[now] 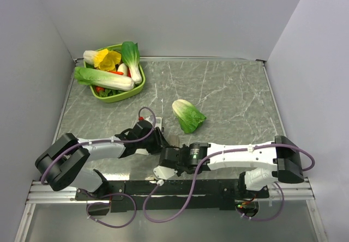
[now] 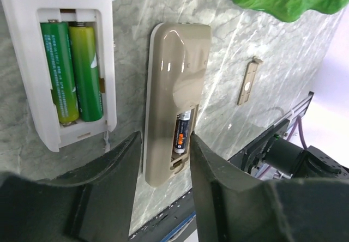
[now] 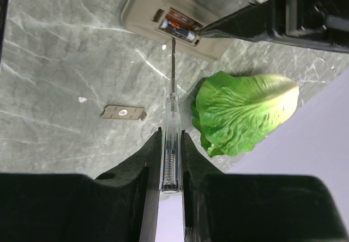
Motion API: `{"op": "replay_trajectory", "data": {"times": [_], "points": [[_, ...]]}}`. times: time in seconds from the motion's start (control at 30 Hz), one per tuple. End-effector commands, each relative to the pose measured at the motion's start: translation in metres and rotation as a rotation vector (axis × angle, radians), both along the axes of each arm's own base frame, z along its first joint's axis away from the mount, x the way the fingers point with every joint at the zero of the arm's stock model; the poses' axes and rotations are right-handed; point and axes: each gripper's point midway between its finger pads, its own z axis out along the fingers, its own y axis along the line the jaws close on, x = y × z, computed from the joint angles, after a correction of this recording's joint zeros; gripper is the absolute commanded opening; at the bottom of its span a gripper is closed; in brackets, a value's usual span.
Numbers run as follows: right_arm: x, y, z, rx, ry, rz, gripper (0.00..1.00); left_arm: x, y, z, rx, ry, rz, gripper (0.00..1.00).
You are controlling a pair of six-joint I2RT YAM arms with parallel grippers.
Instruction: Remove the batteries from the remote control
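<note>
Marbled grey-green table fills the scene, with plain pale walls around it.

Nearest the arm bases, the right gripper is clamped on a clear-handled tool. Its thin metal shaft points at the open compartment of the beige remote control. The tip ends right at the dark battery, though I cannot say whether it touches.

The left gripper stands with its jaws parted, one finger on each side of the beige remote control's near end. The fingers seem to flank it rather than squeeze it, but the wrist view is too steep to be sure.

The beige remote control lies back-up, flat on the table, near its middle. The dark battery (black with an orange band) sits in the right-hand slot as the left wrist camera sees it.

Just to the left of the beige remote control lies a white remote, also back-up. Two green batteries lie side by side in its open bay.

To the right of the beige remote control, apart from it, lies a small beige cover. Beyond the beige remote control rests a cabbage leaf. Well beyond and to the left sits a green basket of vegetables.
</note>
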Motion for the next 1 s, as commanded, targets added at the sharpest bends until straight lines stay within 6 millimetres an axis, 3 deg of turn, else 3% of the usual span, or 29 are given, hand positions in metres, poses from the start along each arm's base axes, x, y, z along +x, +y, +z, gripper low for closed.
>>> {"op": "replay_trajectory", "data": {"times": [0.0, 0.47, 0.57, 0.6, 0.63, 0.7, 0.97], "points": [[0.0, 0.007, 0.004, -0.056, -0.028, 0.05, 0.0, 0.009, -0.005, 0.006, 0.002, -0.031, -0.01, 0.44], [0.0, 0.02, -0.007, -0.181, -0.071, 0.103, 0.0, 0.005, -0.009, -0.01, 0.001, -0.005, -0.041, 0.36], [0.0, 0.026, -0.012, -0.148, -0.072, 0.1, 0.0, 0.003, -0.008, -0.014, 0.003, 0.008, -0.041, 0.28], [0.001, 0.019, -0.017, -0.144, -0.073, 0.093, 0.0, 0.002, -0.007, -0.016, 0.006, 0.015, -0.037, 0.25], [0.002, 0.028, -0.018, -0.075, -0.085, 0.085, 0.0, 0.001, -0.006, -0.017, 0.009, 0.016, -0.036, 0.24], [0.001, 0.015, -0.025, -0.048, -0.085, 0.071, 0.0, 0.0, -0.004, -0.019, 0.008, 0.022, -0.029, 0.2], [0.004, 0.005, -0.036, 0.166, -0.094, -0.032, 0.0, -0.007, -0.001, -0.031, 0.011, 0.069, -0.018, 0.08]]}}
